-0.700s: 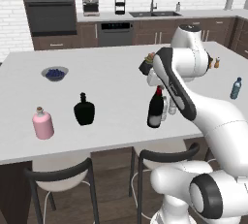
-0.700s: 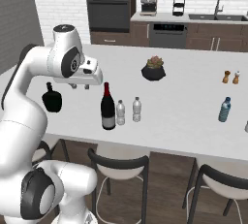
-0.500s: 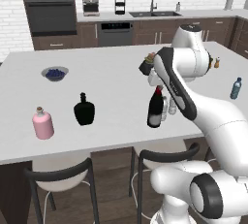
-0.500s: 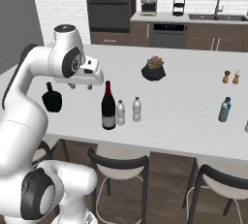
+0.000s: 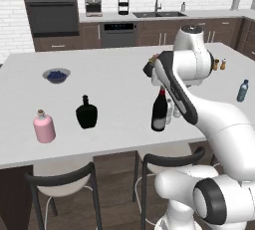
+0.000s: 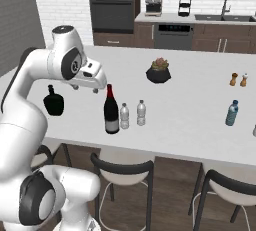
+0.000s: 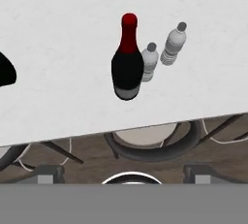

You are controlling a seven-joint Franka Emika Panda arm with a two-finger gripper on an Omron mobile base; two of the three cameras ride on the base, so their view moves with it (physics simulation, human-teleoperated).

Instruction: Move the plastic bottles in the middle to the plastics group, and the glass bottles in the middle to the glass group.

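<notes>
My jaws (image 6: 86, 88) spread above the wine bottle (image 7: 127, 60), red-necked and dark, near the surface (image 7: 58, 34) edge.

White table (image 5: 114, 74) bearing: pink corked bottle (image 5: 44, 126), squat black flask (image 5: 86, 113), bowl of blue fruit (image 5: 56, 75), dark wine bottle (image 6: 111, 111) just beside two small clear bottles (image 6: 133, 114), dark potted plant (image 6: 159, 71), two shakers (image 6: 238, 79), blue bottle (image 6: 231, 113).

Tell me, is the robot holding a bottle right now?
No. Its hand is open and empty, up above the table. The wine bottle stands there untouched.
</notes>
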